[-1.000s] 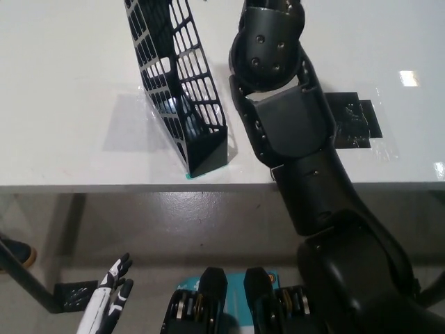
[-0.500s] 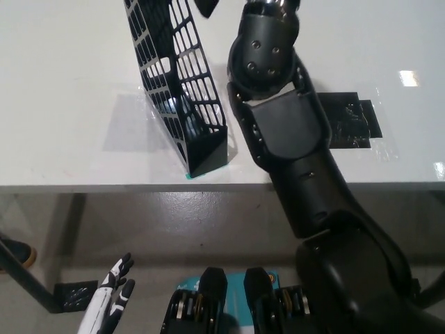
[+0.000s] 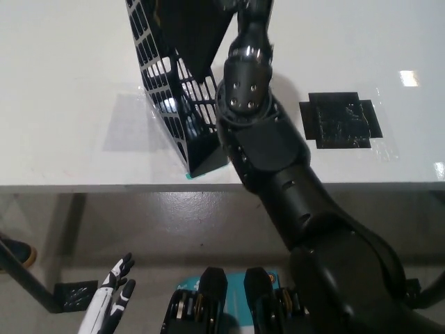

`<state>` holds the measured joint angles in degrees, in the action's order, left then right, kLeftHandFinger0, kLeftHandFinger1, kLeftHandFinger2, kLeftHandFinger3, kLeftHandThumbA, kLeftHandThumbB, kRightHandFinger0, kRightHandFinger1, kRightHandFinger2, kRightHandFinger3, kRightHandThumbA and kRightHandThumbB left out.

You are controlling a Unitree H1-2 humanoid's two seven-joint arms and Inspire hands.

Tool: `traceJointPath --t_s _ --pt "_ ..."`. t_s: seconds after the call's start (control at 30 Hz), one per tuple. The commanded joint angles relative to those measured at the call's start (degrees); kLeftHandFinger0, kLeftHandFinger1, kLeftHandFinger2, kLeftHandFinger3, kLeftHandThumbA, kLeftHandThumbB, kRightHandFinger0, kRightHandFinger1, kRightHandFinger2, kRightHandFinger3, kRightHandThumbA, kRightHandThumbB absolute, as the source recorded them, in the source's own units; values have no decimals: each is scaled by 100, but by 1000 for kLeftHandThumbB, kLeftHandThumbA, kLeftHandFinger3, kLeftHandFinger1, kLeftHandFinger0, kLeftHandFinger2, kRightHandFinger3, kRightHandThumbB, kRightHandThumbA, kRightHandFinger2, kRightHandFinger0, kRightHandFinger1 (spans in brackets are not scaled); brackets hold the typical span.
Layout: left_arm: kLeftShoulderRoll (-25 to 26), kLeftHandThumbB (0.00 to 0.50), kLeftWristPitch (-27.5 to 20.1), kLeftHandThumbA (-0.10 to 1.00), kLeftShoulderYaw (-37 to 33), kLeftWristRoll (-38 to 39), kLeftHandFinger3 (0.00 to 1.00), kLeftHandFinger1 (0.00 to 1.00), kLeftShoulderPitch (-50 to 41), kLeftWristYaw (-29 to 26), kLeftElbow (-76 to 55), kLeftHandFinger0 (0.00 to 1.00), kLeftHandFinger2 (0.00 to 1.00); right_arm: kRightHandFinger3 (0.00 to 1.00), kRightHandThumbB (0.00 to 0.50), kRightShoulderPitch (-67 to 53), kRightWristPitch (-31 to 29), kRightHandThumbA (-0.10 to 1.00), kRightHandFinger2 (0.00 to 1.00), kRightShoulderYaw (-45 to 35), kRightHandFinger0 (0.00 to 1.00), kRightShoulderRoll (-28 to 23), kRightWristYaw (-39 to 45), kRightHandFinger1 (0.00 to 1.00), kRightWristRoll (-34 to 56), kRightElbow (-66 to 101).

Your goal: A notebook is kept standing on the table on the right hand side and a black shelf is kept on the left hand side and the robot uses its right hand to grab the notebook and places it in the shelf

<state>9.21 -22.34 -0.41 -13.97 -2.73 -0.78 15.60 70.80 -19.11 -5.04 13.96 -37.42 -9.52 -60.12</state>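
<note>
No readable text, labels, brands or numbers anywhere. The black shelf (image 3: 177, 90), the dark notebook (image 3: 195, 31) in it, the black tape patch (image 3: 342, 120) right of the shelf and the white counter (image 3: 62, 104) all carry no legible marks.

The right hand itself is out of view, the black right arm (image 3: 278, 174) runs off the top edge, so no way to tell if it's gripping. The notebook (image 3: 195, 31) is a dark slab over the shelf (image 3: 177, 104), cut off at the top, and black on black makes it hard to tell how far in it sits. The shelf's far end is cropped too. The left hand (image 3: 111, 296) at lower left is cut by the bottom edge.
</note>
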Motion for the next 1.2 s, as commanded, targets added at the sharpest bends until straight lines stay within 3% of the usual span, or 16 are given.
traceJointPath --t_s 0.0,0.1,0.13,0.17,0.2,0.23,0.27,0.3,0.43,0.87,0.97,1.0,1.1,1.17 --pt "69 175 -102 1000 -39 69 1000 1000 21 9 -138 1000 1000 764 82 523 -561 -100 592 -106 0 37 113 100 339 -327" --pt "52 163 -109 1000 -42 104 1000 1000 28 18 -128 1000 1000 782 76 588 -612 -100 605 -112 0 24 137 108 392 -591" --pt "63 159 -65 1000 -50 62 1000 1000 8 19 -157 1000 1000 824 103 604 -680 -97 638 -108 0 19 176 141 417 -718" --pt "73 151 -82 1000 -50 73 1000 1000 3 29 -161 1000 1000 1000 155 584 -755 153 820 -85 135 9 326 292 450 -741" --pt "76 148 -103 1000 -54 89 1000 1000 4 38 -156 1000 1000 1000 216 543 -782 446 1000 -46 326 -11 569 530 493 -706" --pt "70 159 -57 1000 -58 89 1000 1000 13 48 -171 1000 1000 1000 296 481 -782 737 1000 -26 908 -32 1047 1000 637 -598" --pt "70 160 -34 1000 -58 87 1000 1000 21 52 -177 1000 1000 1000 305 463 -782 750 1000 -25 942 -40 1226 1000 699 -559" --pt "56 171 -43 1000 -42 122 1000 1000 27 43 -164 1000 1000 1000 343 451 -782 868 1000 51 1000 -76 1607 1000 744 -528" --pt "64 163 -36 1000 -39 98 1000 1000 17 34 -214 1000 1000 1000 368 496 -782 1000 1000 276 1000 -158 1611 1000 482 -558" --pt "72 218 -30 1000 -62 119 1000 1000 -17 60 -190 1000 1000 1000 371 432 -657 1000 1000 760 1000 -350 1339 1000 131 -27" --pt "87 197 -23 1000 -66 58 1000 1000 -11 37 -211 1000 1000 1000 377 296 -394 1000 1000 797 1000 -483 1493 1000 115 816" --pt "122 164 -66 1000 -77 -1 1000 1000 7 25 -204 1000 1000 1000 403 146 -127 1000 1000 814 1000 -625 1584 1000 49 1590" --pt "144 149 -66 1000 -84 -27 1000 1000 4 38 -225 1000 1000 1000 422 -234 618 1000 1000 800 1000 -908 1934 1000 46 3298" --pt "116 132 22 1000 -71 -58 1000 1000 -14 15 -299 1000 1000 1000 412 -542 938 1000 1000 804 1000 -1153 2192 1000 27 4465"
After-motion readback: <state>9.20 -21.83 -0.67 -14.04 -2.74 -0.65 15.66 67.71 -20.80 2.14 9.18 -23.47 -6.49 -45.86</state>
